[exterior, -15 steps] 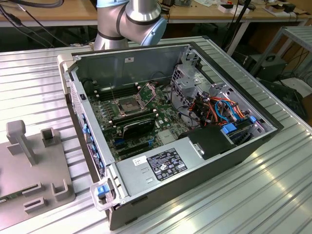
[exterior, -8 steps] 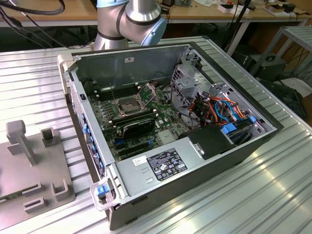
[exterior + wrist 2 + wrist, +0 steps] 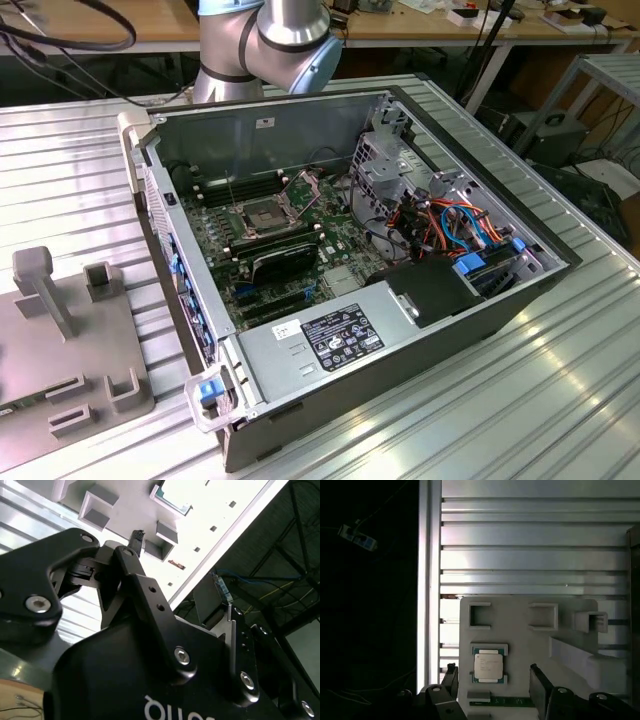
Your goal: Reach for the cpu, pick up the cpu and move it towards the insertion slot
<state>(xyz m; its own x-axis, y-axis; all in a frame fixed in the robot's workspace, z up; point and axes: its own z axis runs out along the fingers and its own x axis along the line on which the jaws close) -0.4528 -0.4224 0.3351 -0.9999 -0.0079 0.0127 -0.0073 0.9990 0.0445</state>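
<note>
A: Where is the cpu lying at this moment?

B: In the first wrist view the cpu (image 3: pixel 488 667) is sitting flat in a small square holder on the grey fixture plate (image 3: pixel 515 630). Its pale metal face is looking up. The plate itself is resting on the ribbed aluminium table (image 3: pixel 530 545).

A: And what is the gripper doing?

B: The gripper (image 3: pixel 492 670) is hanging over that plate with its two black fingers (image 3: pixel 538 680) spread wide apart. It is grasping nothing. In this view the cpu is showing between the two fingers, with a clear gap on each side, so they are not touching it. The cpu is not yet lifted out of its holder.

A: Is the second wrist view telling the same?

B: Yes. There one fingertip (image 3: pixel 136 536) is pointing toward the same grey plate, and the cpu is appearing beyond it as a bright square with a greenish edge.

A: Where is the insertion slot?

B: In the exterior view the insertion slot (image 3: pixel 262 215) is lying on the green motherboard (image 3: pixel 215 245) inside the open computer case (image 3: pixel 290 125). Its shiny metal frame is surrounding a dark centre. The grey plate is standing outside the case, at the exterior view's left, well apart from the slot.
</note>
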